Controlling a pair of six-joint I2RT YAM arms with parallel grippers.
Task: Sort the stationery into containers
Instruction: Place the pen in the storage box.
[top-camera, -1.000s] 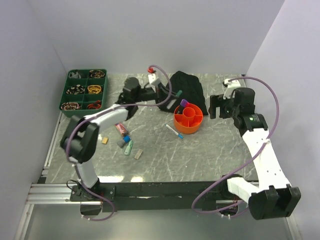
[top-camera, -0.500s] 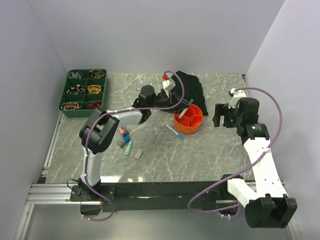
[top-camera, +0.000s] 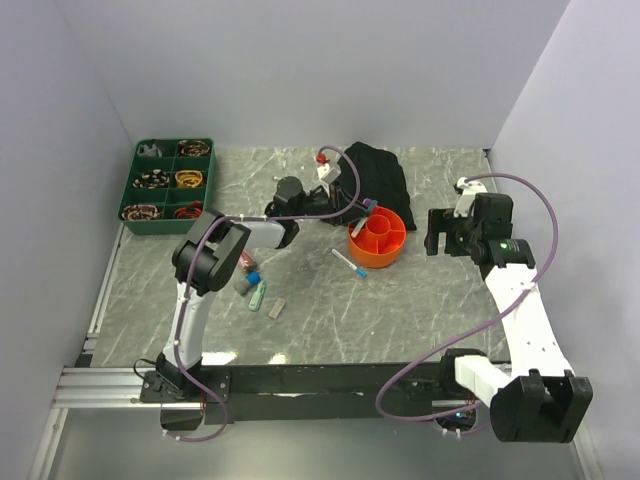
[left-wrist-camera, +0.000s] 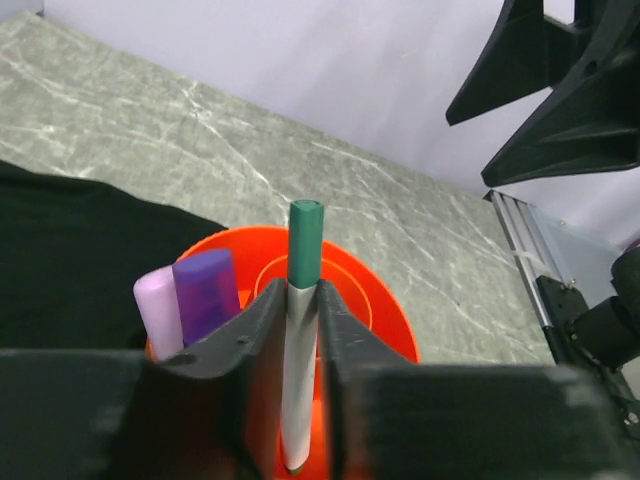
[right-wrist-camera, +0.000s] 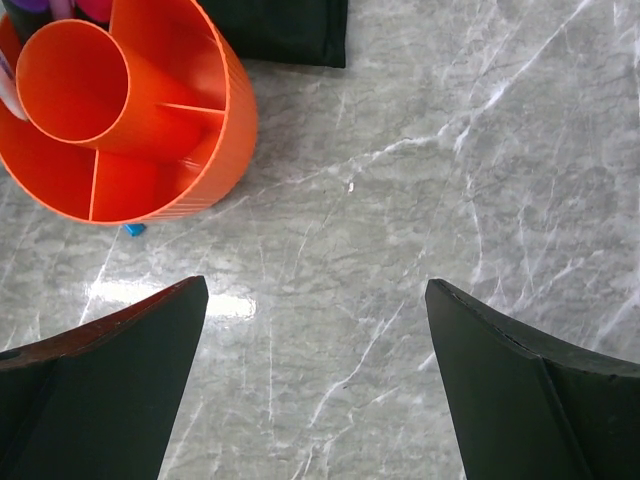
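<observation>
**Left hand over tub, pen set to drop**

Table: the orange tub sits right of centre, between the two arms. The right hand hangs wide open and empty just right of the tub. The left hand is directly above the tub's far-left rim, closed on the green-capped pen. The pen's long axis runs near upright, cap up, lower end inside the tub beside a purple marker. Judgement: the drop goes straight down and belongs to the left arm.
</observation>
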